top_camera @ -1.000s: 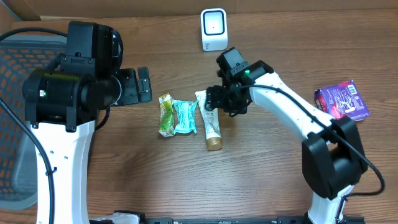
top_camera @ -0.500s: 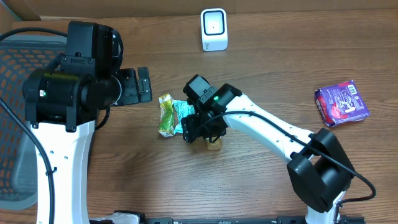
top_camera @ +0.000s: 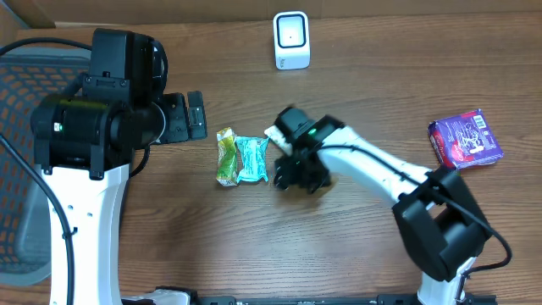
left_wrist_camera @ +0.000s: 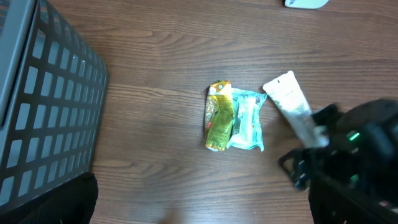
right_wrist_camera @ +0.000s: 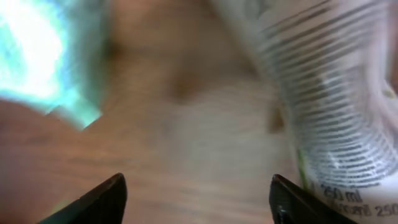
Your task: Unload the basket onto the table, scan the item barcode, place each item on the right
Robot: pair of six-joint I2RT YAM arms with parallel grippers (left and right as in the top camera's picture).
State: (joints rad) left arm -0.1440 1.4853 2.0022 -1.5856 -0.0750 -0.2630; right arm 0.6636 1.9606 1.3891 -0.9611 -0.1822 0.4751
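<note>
Wooden worktop (top_camera: 356, 254) carries four loose items and a scanner.

Task item: white tube (top_camera: 276, 134), lying near the middle of the worktop. Only its crimped end shows from overhead; the rest is under the right arm. In the left wrist view the tube (left_wrist_camera: 289, 102) lies slanted, its lower part hidden by the arm.

Right gripper (top_camera: 296, 176): low over the tube, blurred in the overhead view. In the right wrist view the gripper (right_wrist_camera: 196, 199) has its jaws well apart with bare wood between them. The tube (right_wrist_camera: 323, 93) lies just by one fingertip (right_wrist_camera: 292, 196). Nothing is gripped.

Left gripper (top_camera: 186, 117): towards the left edge, jaws spread wide, empty, well apart from the items.

Scanner (top_camera: 290, 40): white, upright, at the far edge, apart from the tube.

Other items: teal packet (top_camera: 252, 158) just left of the tube; yellow-green packet (top_camera: 225, 157) touching the teal packet's left side. Purple packet (top_camera: 464, 138) near the right edge. Grey mesh basket (top_camera: 21, 178) off the left edge.

Barcode on the tube: cannot tell, print too blurred.
</note>
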